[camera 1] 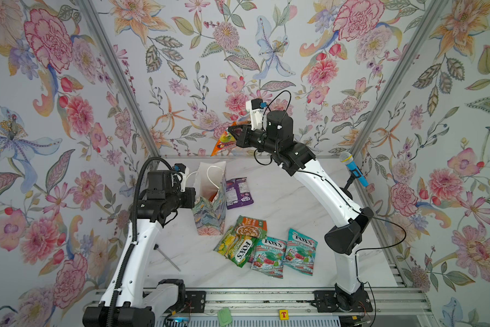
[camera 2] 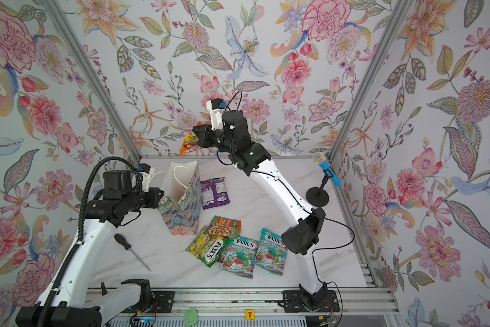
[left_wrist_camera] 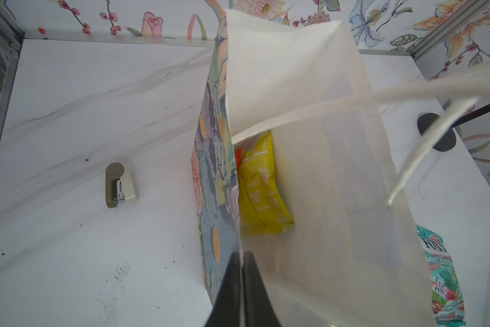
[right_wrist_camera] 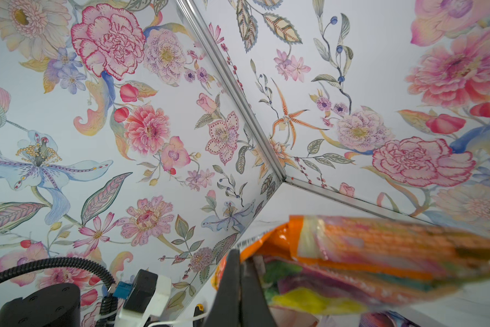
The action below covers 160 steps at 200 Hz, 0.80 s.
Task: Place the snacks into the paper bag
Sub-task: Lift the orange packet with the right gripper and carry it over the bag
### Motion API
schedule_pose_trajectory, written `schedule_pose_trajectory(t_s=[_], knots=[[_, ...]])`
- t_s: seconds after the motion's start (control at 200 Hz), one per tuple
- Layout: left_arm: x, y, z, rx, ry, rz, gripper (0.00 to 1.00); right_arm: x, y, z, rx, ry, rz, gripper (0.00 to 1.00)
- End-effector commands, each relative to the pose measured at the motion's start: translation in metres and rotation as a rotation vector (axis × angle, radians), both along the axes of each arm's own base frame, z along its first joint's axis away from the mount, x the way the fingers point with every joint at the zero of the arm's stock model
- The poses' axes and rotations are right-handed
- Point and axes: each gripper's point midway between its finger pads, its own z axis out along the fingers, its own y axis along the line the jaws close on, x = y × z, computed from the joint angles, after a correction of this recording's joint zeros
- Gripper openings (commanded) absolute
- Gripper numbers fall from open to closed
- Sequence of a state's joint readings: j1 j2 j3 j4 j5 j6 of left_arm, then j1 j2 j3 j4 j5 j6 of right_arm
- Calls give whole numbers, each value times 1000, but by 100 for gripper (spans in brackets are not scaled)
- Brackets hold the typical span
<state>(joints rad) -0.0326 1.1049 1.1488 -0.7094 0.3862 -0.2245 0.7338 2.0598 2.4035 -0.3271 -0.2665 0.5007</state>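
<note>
The tall painted paper bag (camera 1: 209, 209) is stood upright on the white marble tabletop (camera 1: 280, 198), its wall clamped by the left gripper (left_wrist_camera: 242, 263). At 12 o'clock above, an orange glossy pouch (camera 1: 222, 141) is pinched by the right gripper (right_wrist_camera: 239, 266). Loose pouches (camera 1: 263, 246) are heaped at 5 o'clock. Bare marble is left at 1 o'clock, up to the floral back wall (camera 1: 181, 70).

Orange pouch (right_wrist_camera: 379, 254) is blurred and cut off at the edge. In a top view, the left arm (camera 1: 141, 237) hides the screwdriver (camera 1: 168, 259) handle.
</note>
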Motion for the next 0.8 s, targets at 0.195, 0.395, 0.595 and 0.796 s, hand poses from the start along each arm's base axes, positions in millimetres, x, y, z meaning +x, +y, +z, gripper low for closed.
schedule_pose_trajectory(t_s=[0.195, 0.395, 0.595, 0.796], knots=[[-5, 2, -7, -5, 19, 7, 6, -31, 19, 24, 33, -55, 114, 0], [-5, 3, -7, -3, 18, 9, 6, -47, 24, 28, 23, -73, 151, 0], [-4, 4, -6, 0, 15, 14, 6, -62, 30, 25, -4, -73, 187, 0], [-4, 4, -6, -1, 18, 15, 5, -74, 33, 17, -39, -74, 217, 0]])
